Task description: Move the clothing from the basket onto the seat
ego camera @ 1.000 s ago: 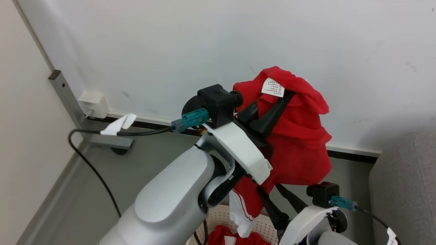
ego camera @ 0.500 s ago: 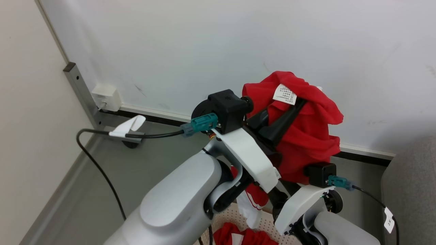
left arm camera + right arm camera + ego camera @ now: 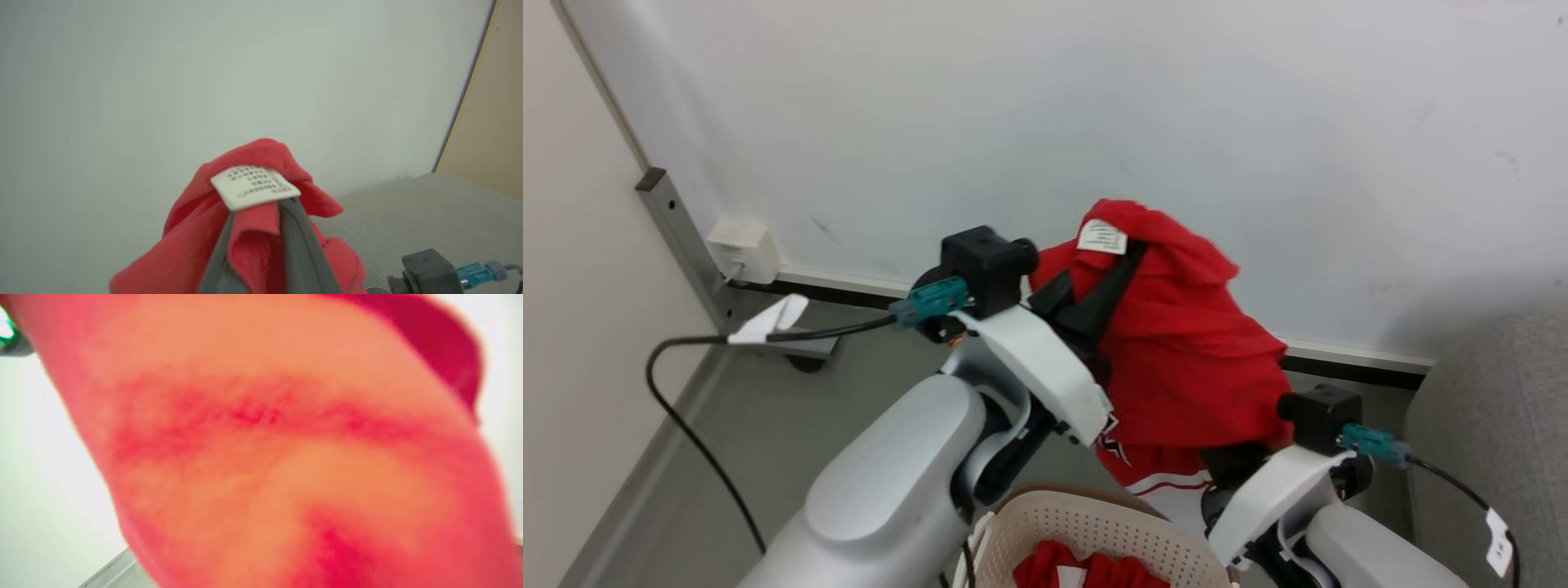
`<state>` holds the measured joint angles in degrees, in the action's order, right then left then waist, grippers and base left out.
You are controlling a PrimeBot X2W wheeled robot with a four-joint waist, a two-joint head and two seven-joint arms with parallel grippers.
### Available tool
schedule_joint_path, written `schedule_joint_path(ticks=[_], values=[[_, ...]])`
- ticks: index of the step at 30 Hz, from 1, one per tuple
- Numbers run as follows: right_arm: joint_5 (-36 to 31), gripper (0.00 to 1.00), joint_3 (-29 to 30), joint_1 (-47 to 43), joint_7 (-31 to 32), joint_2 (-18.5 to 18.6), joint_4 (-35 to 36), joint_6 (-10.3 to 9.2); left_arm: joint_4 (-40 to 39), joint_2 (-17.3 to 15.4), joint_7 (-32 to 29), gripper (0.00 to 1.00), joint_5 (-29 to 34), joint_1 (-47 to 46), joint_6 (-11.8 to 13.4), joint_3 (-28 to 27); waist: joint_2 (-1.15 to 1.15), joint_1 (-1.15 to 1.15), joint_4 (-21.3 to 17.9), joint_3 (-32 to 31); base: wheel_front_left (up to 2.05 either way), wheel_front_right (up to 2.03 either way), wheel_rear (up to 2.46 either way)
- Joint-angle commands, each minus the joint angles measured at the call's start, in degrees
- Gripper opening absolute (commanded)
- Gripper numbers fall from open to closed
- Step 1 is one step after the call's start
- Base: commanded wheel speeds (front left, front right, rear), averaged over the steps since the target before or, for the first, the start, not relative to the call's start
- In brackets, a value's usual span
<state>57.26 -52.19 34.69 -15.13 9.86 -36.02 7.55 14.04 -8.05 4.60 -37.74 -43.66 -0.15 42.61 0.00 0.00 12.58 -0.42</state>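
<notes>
My left gripper [image 3: 1104, 263] is raised in front of the wall and is shut on the red clothing [image 3: 1192, 359] just below its white tag [image 3: 1101, 237]. In the left wrist view the gripper [image 3: 259, 210] pinches a red fold under that tag [image 3: 253, 185]. The garment hangs down over my right gripper [image 3: 1232, 457], whose fingers are buried in its lower part and shut on it. Blurred red clothing [image 3: 286, 449] lies right against the right wrist camera. The cream basket [image 3: 1086, 523] stands below, with more red clothing [image 3: 1086, 567] inside. The grey seat [image 3: 1486, 425] is at the right.
A pale wall [image 3: 1045, 122] stands close behind the garment, with a dark baseboard along the grey floor [image 3: 768, 425]. At the left are a metal post [image 3: 678, 237], a white wall box [image 3: 743, 249] and a black cable [image 3: 686, 425] looping from my left wrist.
My right gripper has risen into the hanging garment and shut. The garment's lower end has come up out of the basket. The head camera has also shifted.
</notes>
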Motion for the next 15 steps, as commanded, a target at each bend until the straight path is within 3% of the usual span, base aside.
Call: schedule_joint_path(ticks=[1,14,15], values=[[-1.19,0.0,0.94,-1.05,-0.01,0.97,1.05,-0.12,0.23,-0.53,0.35,0.0,-0.73,0.96,0.13,-0.45,0.0,0.0,-0.47,-0.14,0.0,0.0,0.0],[-11.45,0.0,13.37,-8.19,0.0,4.7,17.14,-0.12,2.04,-4.09,1.6,0.0,-1.57,6.09,0.66,-0.53,0.0,0.0,-5.55,0.05,0.0,0.0,0.0],[-11.83,0.0,14.31,-8.53,-0.01,4.89,18.0,-0.12,1.93,-4.14,1.74,0.32,-1.59,6.36,0.69,-0.63,0.0,0.0,-6.0,0.08,0.0,0.0,0.0]])
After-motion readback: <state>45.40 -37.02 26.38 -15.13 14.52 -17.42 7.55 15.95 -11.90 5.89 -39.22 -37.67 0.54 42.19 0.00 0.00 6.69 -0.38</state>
